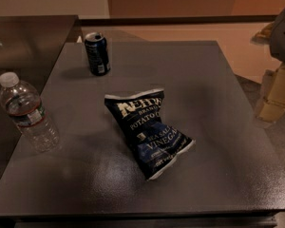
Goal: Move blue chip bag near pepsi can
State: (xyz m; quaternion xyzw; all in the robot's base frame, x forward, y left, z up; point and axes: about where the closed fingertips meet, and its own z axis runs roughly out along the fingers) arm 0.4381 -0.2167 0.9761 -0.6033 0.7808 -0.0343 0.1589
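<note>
The blue chip bag point(147, 129) is a crinkled dark navy bag with white lettering. It lies flat near the middle of the dark grey table point(213, 80). The pepsi can point(97, 53) stands upright at the table's far left, well apart from the bag. My gripper point(275, 96) shows as pale blocks at the right edge of the view, off the table's right side and away from both objects. It holds nothing that I can see.
A clear plastic water bottle point(27, 113) with a white cap stands upright at the table's left edge. A darker counter point(28, 37) adjoins the table at the back left. The floor drops away past the table's right edge.
</note>
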